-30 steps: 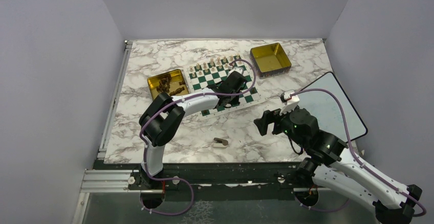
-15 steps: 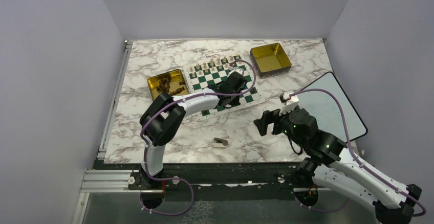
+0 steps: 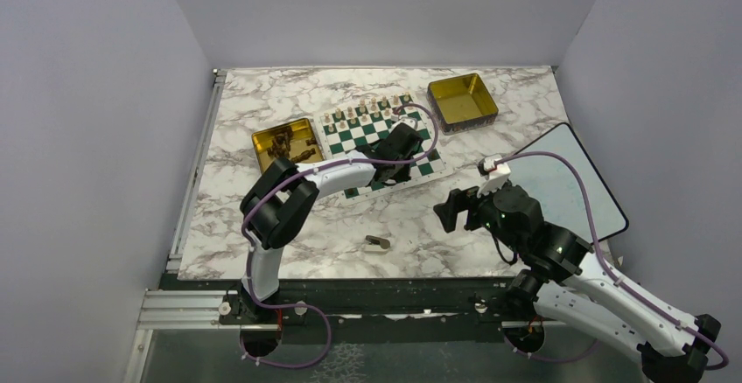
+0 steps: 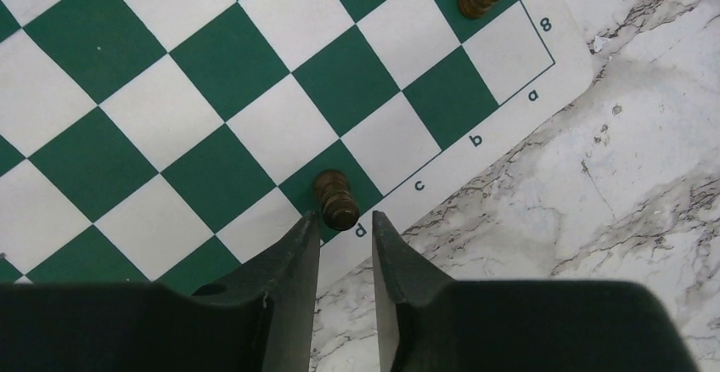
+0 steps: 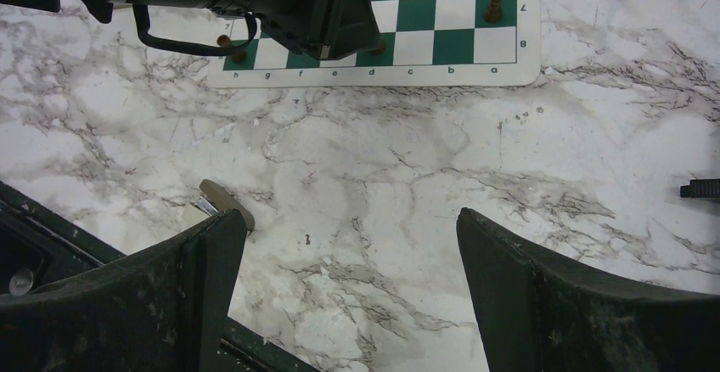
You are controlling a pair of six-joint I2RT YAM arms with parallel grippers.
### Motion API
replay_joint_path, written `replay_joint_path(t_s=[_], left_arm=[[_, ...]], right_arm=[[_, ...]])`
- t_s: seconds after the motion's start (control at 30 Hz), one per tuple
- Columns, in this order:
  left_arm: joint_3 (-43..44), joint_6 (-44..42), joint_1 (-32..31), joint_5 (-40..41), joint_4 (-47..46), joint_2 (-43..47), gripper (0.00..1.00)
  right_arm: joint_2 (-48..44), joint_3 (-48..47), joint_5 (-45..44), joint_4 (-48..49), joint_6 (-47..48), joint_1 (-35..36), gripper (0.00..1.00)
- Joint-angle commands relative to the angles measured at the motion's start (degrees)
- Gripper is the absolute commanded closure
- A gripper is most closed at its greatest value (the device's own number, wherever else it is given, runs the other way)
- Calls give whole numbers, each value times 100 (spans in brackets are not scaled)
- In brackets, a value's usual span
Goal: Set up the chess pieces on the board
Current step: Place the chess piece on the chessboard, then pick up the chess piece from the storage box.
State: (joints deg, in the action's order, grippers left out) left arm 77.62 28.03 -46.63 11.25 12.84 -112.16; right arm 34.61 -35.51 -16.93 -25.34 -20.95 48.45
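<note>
Since the piece (image 4: 333, 194) looks light, stiff and easily tipped, I'd pinch its head; left gripper (image 4: 344, 217) stands slightly parted at it, gripping nothing; right gripper (image 5: 348, 216) gapes empty.

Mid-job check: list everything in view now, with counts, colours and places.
board: one, green and white, mid-table.
left tin, right tin: gold, flanking the board; right looks empty.
chess pieces: dark brown; two or more on board's near rows, more in left tin.
pale pieces: cream, board's far edge; uncountable.
small object: one, tan-grey, near the arms.
grey panel: one, table's right edge.
table: marble.
left gripper: slightly open, dark piece at tips.
right gripper: wide open over table.
</note>
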Motion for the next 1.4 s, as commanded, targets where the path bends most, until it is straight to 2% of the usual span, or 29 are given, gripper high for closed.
replay_joint_path(t_s=[0.0, 0.47, 0.8, 1.0, 1.1, 1.37], left_arm=[[217, -43, -58, -125, 208, -131, 68], [772, -43, -24, -348, 712, 305, 60], [799, -181, 400, -201, 1183, 914, 60], [420, -342, 1049, -112, 1364, 1512, 60], [248, -454, 1504, -166, 1450, 1790, 60], [-46, -729, 2560, -36, 1572, 1992, 65]], right_arm=[[47, 70, -119, 57, 1, 42, 0], [107, 130, -46, 256, -158, 42, 0], [354, 74, -583, 191, -553, 37, 0], [523, 16, -712, 122, -788, 42, 0], [587, -123, -503, 38, -689, 40, 0], [388, -126, -504, 121, -669, 42, 1]])
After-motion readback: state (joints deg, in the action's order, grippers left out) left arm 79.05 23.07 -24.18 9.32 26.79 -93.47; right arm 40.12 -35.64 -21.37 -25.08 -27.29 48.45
